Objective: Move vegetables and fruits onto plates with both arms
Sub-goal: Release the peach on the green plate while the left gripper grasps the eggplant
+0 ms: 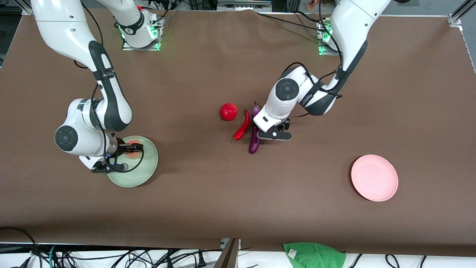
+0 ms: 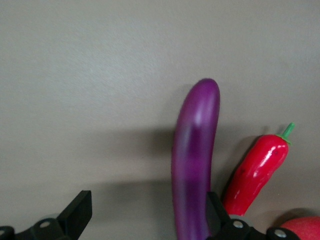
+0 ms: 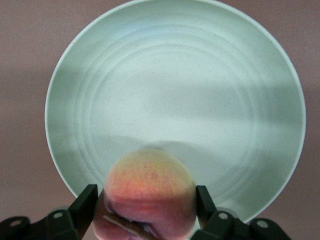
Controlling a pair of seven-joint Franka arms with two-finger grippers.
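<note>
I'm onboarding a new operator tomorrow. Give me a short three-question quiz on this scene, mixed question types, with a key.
1. True or false: the pink plate already holds a fruit.
2. Which item sits between the fingers of the right hand? A) apple B) peach C) chili
3. Fill in: the open left hand is coming down to the ____, which lies beside the chili.

Key
1. False. It is bare; the apple is on the table.
2. B. The peach is over the green plate.
3. eggplant.
</note>
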